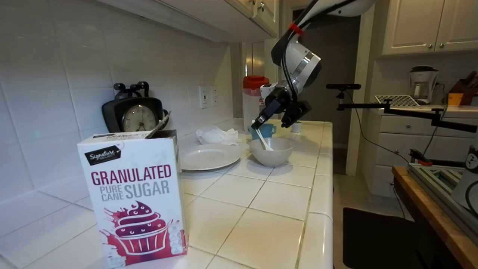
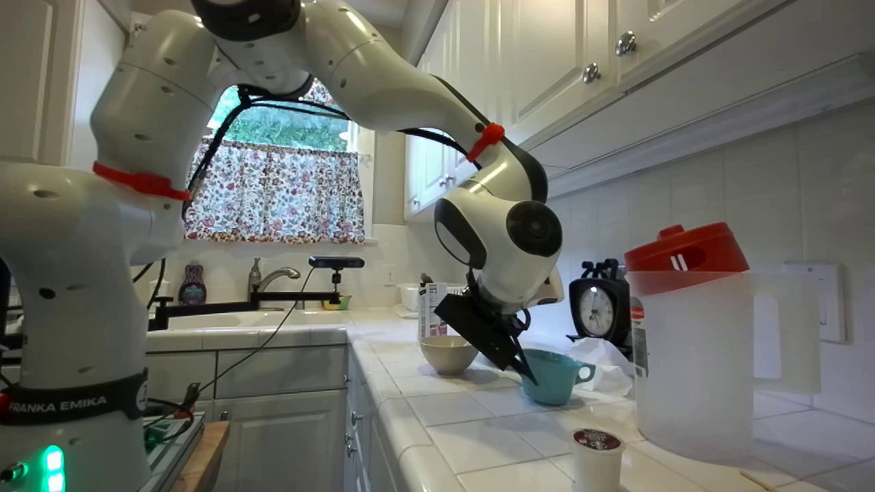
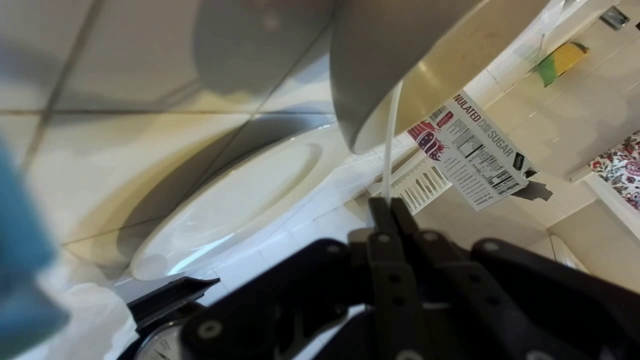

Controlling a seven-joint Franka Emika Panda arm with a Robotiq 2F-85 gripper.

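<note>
My gripper (image 1: 255, 126) is shut on the end of a thin white utensil (image 1: 264, 142), which slants down into a grey-beige bowl (image 1: 274, 155). In the wrist view the utensil's handle (image 3: 390, 135) runs from between the fingertips (image 3: 388, 202) into the bowl (image 3: 430, 85); its lower end is hidden inside the bowl. The bowl stands upright on the tiled counter. A blue cup (image 1: 268, 130) with a handle stands close beyond the bowl. In an exterior view the gripper is above the cup (image 2: 550, 386) from that angle. A white plate (image 1: 209, 157) lies beside the bowl.
A sugar box (image 1: 134, 194) stands on the counter, its top open. A black clock scale (image 1: 138, 116) and crumpled white paper (image 1: 218, 135) are by the wall. A pitcher with a red lid (image 2: 694, 355) and a small white pod (image 2: 596, 461) stand beyond the cup. Cabinets (image 2: 519, 61) hang above.
</note>
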